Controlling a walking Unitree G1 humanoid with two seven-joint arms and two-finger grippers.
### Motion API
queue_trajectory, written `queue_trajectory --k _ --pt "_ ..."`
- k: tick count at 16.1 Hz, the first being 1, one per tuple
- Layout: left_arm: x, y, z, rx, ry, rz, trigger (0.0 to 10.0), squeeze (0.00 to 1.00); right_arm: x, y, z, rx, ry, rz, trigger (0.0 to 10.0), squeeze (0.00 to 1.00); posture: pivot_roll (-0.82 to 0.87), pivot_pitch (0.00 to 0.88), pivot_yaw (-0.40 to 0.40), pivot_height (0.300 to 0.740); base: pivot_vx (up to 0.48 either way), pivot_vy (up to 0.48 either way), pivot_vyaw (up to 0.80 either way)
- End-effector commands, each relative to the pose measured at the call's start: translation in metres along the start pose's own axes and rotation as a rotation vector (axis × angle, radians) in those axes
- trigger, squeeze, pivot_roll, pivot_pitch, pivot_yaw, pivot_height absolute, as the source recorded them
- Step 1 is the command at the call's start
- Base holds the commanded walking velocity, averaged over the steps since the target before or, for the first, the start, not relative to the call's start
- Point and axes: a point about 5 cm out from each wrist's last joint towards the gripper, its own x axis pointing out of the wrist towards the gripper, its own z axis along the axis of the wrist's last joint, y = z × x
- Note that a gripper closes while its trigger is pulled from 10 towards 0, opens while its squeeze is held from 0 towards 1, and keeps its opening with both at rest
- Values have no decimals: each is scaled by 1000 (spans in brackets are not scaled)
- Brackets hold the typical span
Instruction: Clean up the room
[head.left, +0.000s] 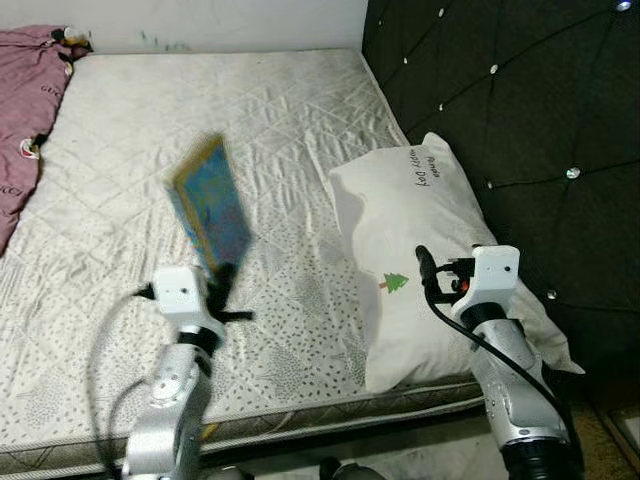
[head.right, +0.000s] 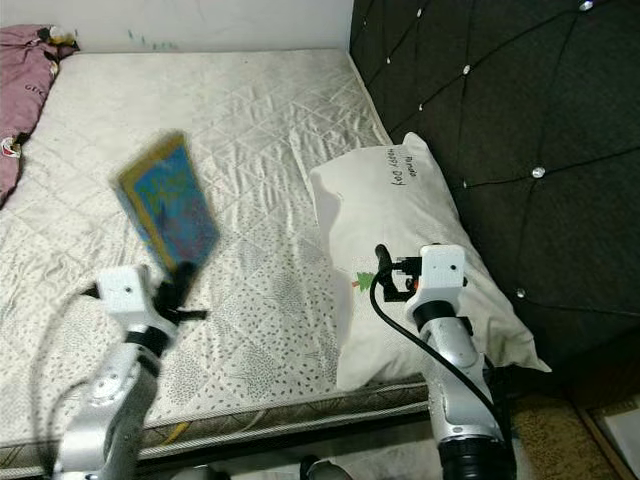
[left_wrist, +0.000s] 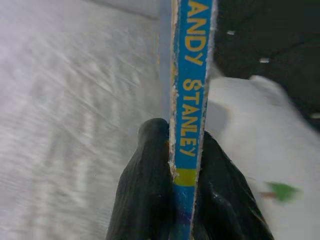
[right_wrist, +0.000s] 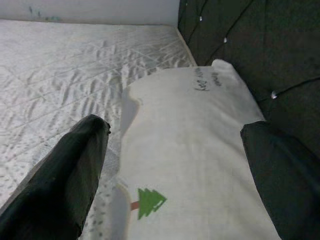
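2 black fingers of my left gripper (left_wrist: 182, 195) pinch a thin blue paperback book (head.left: 211, 209) upright above the quilted white mattress (head.left: 150, 150); my right gripper (right_wrist: 172, 170) hovers spread over the white tree-print pillow (head.left: 420, 260).

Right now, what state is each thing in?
Book: held up off the bed, tilted, blurred.
Left gripper: shut on the book.
Right gripper: open, over the pillow.
Pillow: lying by the headboard.
Blanket: crumpled at the mattress corner.
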Motion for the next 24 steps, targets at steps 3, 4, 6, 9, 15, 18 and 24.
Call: queue_trajectory --k 3,4,6,9,15,18,24 --pt "-6 -5 3 -91 -30 -68 10000 0 -5 -5 -2 9 10 -18 10000 0 -21 156 -46 740 0 0 0" --pt "-7 -8 3 -100 -38 -80 10000 0 -5 -5 -3 6 11 -20 10000 0 -23 161 -47 740 0 0 0" --pt "-7 -9 4 -93 -32 -97 10000 0 -6 -4 -3 6 9 -19 10000 0 -20 163 -44 740 0 0 0" --pt "-8 -12 -3 -94 6 -97 10000 0 -4 2 -1 27 -7 -15 10000 0 -13 170 -41 740 0 0 0" --pt "-10 -8 -10 -119 66 -98 10000 0 4 16 7 60 -33 39 10000 0 -14 175 -30 740 0 0 0" --pt "-7 -7 -7 -118 44 -88 10000 0 5 21 8 76 -34 61 10000 0 -18 183 -36 740 0 0 0" --pt "-6 -5 -6 -114 48 -76 10000 0 5 19 7 74 -23 56 10000 0 -21 189 -33 740 0 0 0"
